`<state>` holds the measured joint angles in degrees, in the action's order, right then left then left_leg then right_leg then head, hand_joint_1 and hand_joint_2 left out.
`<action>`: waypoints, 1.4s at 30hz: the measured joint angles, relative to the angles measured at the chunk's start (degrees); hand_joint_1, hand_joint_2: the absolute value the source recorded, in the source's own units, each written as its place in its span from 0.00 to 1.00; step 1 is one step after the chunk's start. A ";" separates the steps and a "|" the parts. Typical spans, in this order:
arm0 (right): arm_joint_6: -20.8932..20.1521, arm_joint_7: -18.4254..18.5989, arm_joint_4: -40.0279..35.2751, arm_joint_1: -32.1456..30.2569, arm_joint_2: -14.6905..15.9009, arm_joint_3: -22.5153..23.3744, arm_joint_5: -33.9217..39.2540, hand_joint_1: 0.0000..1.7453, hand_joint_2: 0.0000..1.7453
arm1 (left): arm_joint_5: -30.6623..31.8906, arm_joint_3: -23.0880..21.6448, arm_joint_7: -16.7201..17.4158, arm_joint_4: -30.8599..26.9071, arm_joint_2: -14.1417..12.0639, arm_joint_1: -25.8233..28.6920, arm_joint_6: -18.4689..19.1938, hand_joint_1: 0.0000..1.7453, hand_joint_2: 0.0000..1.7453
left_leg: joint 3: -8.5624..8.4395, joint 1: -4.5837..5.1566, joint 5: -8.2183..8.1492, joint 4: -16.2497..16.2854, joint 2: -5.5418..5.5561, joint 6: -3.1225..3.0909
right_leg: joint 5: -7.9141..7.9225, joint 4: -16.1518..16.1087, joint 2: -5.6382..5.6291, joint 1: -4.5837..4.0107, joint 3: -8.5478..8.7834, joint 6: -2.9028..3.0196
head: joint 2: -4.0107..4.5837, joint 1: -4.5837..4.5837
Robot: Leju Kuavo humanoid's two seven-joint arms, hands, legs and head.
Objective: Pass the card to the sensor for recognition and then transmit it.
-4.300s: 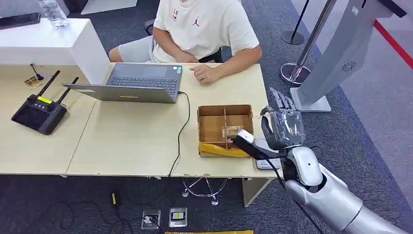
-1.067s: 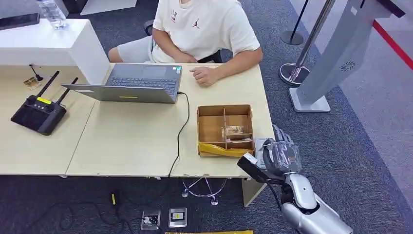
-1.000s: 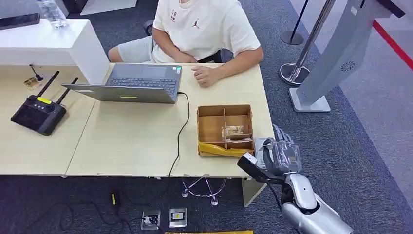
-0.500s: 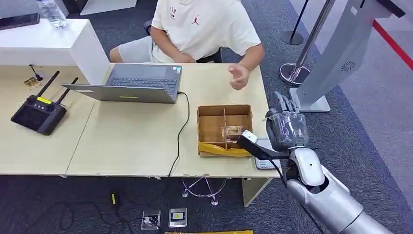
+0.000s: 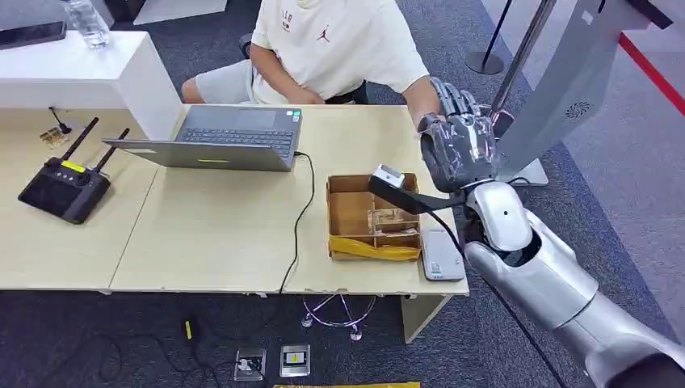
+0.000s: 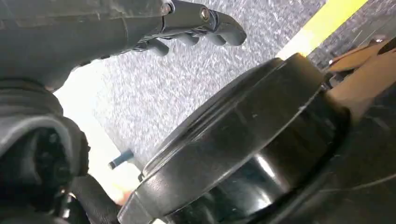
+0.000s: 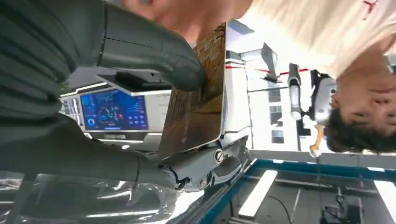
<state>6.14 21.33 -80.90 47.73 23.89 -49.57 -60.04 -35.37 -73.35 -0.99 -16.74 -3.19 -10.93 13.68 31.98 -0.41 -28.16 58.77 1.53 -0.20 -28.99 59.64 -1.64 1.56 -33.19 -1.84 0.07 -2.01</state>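
The right hand (image 5: 457, 151) is up over the far right corner of the table (image 5: 218, 234), raised toward the person (image 5: 339, 44) sitting behind it. From the wrist camera you can see it has the card (image 7: 201, 98), a brownish patterned one, pinched between the thumb (image 7: 154, 51) pressing on one face and the fingers (image 7: 205, 165) backing the other. From the head view the card itself is lost behind the hand's back.

My reading is that the scan is behind us and this is the handing-over step. The sensor (image 5: 441, 255), a flat grey pad by the near right edge of the table, lies just beside the box (image 5: 372, 215), and the hand is well clear of it and up near the person instead. What the next move calls for, I'd say, is holding the card steady within the person's reach, then easing the pinch only once they have hold of it, so it does not drop onto the table or the carpet.

Much is hard to make out. The person's near forearm disappears behind the hand in the head view, so I cannot tell whether their hand is already at the card. In the wrist view a blurred bit of the person sits close to the card's far edge, but contact cannot be judged.

The left hand (image 6: 187, 28) hangs low over the carpet, its fingers open with nothing seen in them.
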 joint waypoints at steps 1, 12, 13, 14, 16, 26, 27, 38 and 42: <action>-0.48 -0.24 0.90 1.11 -0.75 -0.62 0.07 1.00 1.00 | 0.29 -0.18 0.18 0.00 0.02 -0.20 0.00 0.00 0.00 | 0.01 0.00 0.01 0.00 0.00 0.01 | 0.00 0.00 0.00 0.00 -0.01 0.00 | 0.00 0.02; -1.25 -2.21 12.28 8.35 -7.23 -6.25 1.38 1.00 1.00 | 1.78 -0.83 0.61 -0.11 0.22 -0.80 0.02 0.00 0.00 | 0.03 -0.02 0.01 0.00 0.00 0.02 | 0.00 -0.02 -0.01 -0.02 -0.03 0.00 | 0.00 0.02; -1.12 -2.25 13.65 8.83 -7.87 -6.69 1.66 1.00 1.00 | 1.86 -0.85 0.61 -0.11 0.24 -0.80 0.02 0.00 0.00 | 0.02 -0.02 0.01 0.00 0.01 0.02 | 0.00 -0.02 0.01 -0.02 -0.03 0.00 | 0.00 0.02; -0.92 -2.36 14.91 9.10 -8.35 -7.19 1.86 1.00 1.00 | 1.91 -0.85 0.61 -0.11 0.24 -0.80 0.00 0.00 0.00 | 0.02 -0.02 0.01 0.00 0.04 0.02 | 0.00 -0.02 0.04 -0.02 -0.03 0.00 | 0.00 0.00; -0.64 -2.56 16.44 9.28 -9.07 -7.74 2.03 1.00 1.00 | 1.89 -0.88 0.61 -0.11 0.24 -0.79 0.02 0.00 0.00 | 0.04 -0.02 0.02 0.00 0.08 0.02 | 0.00 -0.02 0.09 -0.02 -0.03 0.00 | 0.00 0.00; -0.24 -2.91 21.09 10.28 -10.63 -10.41 2.05 1.00 1.00 | 1.89 -0.94 0.61 -0.11 0.24 -0.78 0.02 0.00 0.00 | 0.03 -0.02 0.01 0.00 0.07 0.02 | 0.00 -0.02 0.06 -0.02 -0.04 0.01 | 0.00 0.02; -0.22 -2.89 21.21 10.28 -10.65 -10.52 2.03 1.00 1.00 | 1.89 -0.94 0.61 -0.11 0.24 -0.79 0.02 0.00 0.00 | 0.03 -0.02 0.02 0.00 0.07 0.02 | 0.00 -0.02 0.06 -0.02 -0.04 0.01 | 0.00 0.00; -0.20 -2.89 23.04 10.48 -11.11 -11.92 2.19 0.10 1.00 | 1.86 -0.96 0.61 -0.11 0.22 -0.77 0.02 0.00 0.00 | 0.03 -0.02 0.02 0.01 0.06 0.03 | 0.00 -0.02 0.06 -0.02 -0.04 0.01 | 0.00 0.02; 0.46 -2.84 23.76 10.50 -11.19 -12.35 2.69 0.00 1.00 | 1.82 -0.96 0.59 -0.11 0.24 -0.69 0.00 0.00 0.00 | 0.03 -0.02 0.02 0.01 0.06 0.02 | 0.00 -0.02 0.06 -0.03 -0.04 0.01 | 0.00 0.02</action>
<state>6.60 18.49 -57.13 58.23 12.70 -61.92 -57.35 -33.55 -74.31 -0.39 -16.85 -2.95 -11.62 13.68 32.01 -0.44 -28.14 58.77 1.59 -0.18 -29.00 59.62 -1.58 1.53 -33.23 -1.83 0.07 -1.99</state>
